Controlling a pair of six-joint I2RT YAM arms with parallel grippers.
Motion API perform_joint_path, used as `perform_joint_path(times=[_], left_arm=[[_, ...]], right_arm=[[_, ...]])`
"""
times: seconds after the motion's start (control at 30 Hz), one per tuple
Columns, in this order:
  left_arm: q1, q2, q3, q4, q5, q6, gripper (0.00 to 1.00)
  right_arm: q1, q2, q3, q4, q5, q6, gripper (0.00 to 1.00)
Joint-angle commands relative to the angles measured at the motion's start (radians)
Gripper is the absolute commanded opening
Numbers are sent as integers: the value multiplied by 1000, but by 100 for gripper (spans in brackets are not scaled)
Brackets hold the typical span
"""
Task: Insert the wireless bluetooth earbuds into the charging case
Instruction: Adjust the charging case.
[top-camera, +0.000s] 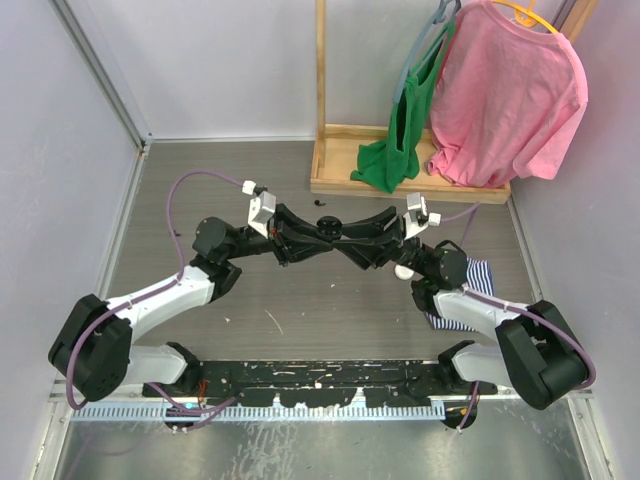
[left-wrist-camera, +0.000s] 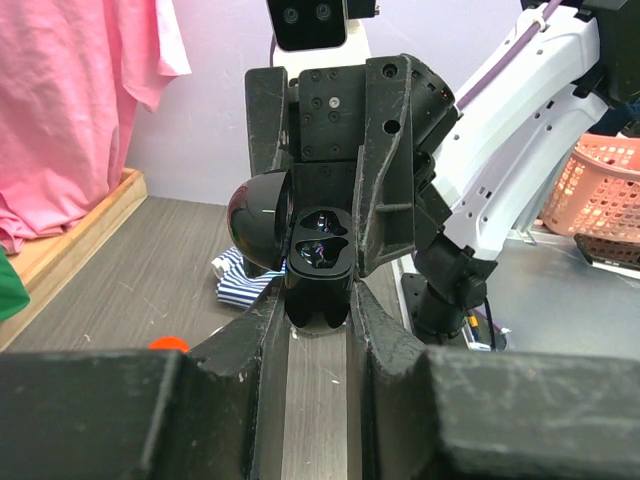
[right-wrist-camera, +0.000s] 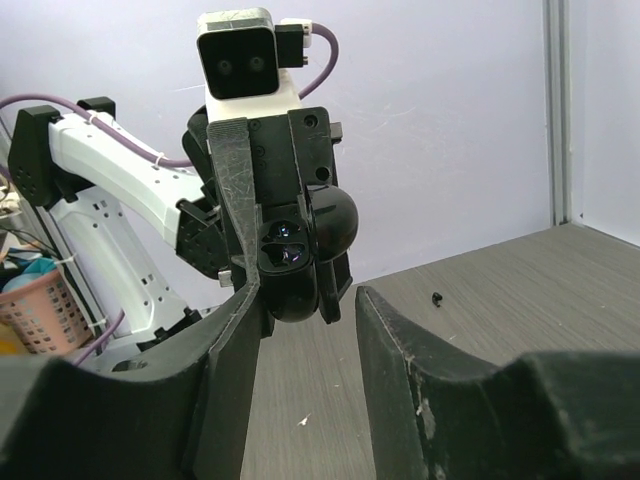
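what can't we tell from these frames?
- Contents of the case: sockets dark and glossy in both wrist views, unreadable.
- Right gripper's hold: right wrist view shows a gap beside one finger.
- Black speck on the table: too small to identify.

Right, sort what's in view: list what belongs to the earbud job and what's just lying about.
Job: glossy black round plastic charging case, lid open; tiny black bean-sized piece on the table, likely an earbud.

Lying about: pink T-shirt; green garment; light wooden rack; blue-and-white striped cloth; pink plastic basket.
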Motion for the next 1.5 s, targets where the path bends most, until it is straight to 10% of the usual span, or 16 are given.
perform_joint_path(times=[0.0, 1.0, 1.47], left_arm=[[-17, -49, 35, 74, -3, -30, 0], [-53, 17, 31, 95, -36, -29, 0], [-53, 3, 11, 83, -60, -24, 15]], right_arm=[[-11, 3, 37, 145, -38, 26, 47], [-10, -7, 57, 175, -50, 76, 46], [-11, -12, 43, 173, -65, 56, 23]])
